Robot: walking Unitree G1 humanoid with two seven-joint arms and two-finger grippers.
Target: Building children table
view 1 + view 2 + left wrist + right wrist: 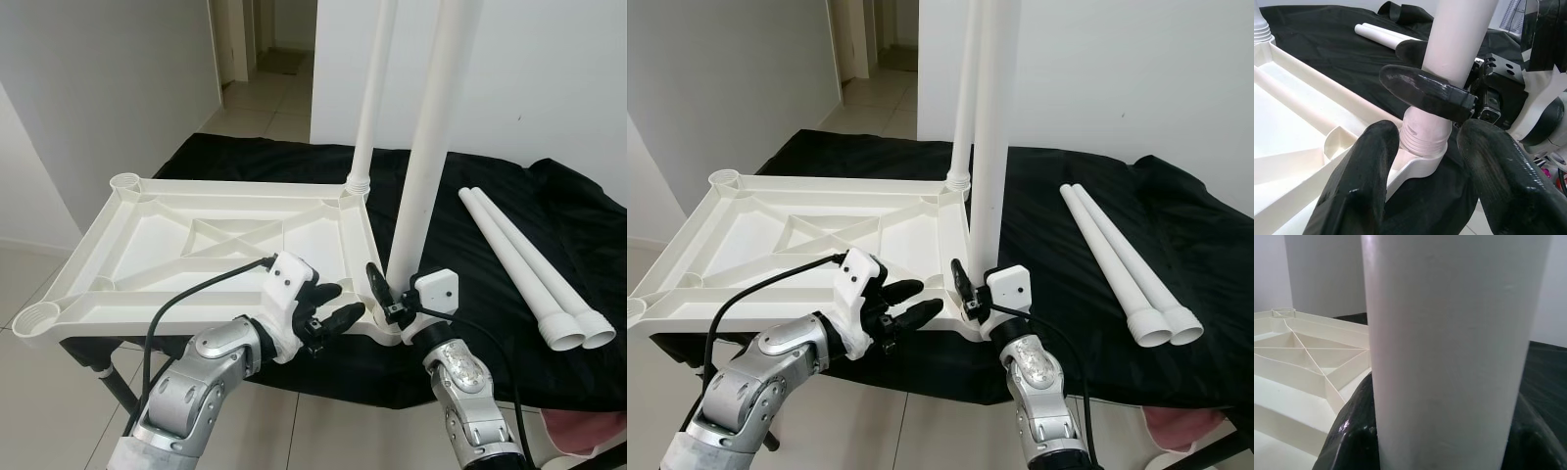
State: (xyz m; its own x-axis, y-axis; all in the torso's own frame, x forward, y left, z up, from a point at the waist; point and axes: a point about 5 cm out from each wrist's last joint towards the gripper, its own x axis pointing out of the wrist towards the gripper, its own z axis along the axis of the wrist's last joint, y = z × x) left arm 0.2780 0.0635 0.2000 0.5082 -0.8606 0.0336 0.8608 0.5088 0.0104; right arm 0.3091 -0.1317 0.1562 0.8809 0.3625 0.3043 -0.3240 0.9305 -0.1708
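Observation:
A white plastic tabletop (147, 245) lies upside down on a black cloth. One white leg (372, 88) stands upright in its far right corner. A second leg (431, 127) stands in the near right corner socket, with my right gripper (392, 292) shut around it just above the threaded base (1425, 134). In the right wrist view the leg (1449, 333) sits between dark fingers (1347, 440). My left gripper (338, 304) is open beside that same corner, its fingers (1359, 186) pointing towards the leg's base without touching it. Two loose legs (519, 264) lie on the cloth to the right.
The black cloth (490, 176) covers a low table whose near edge is just under my arms. Tiled floor and an open doorway (265, 49) lie to the back left, with a white wall behind. Something pink (588, 426) sits low at the right.

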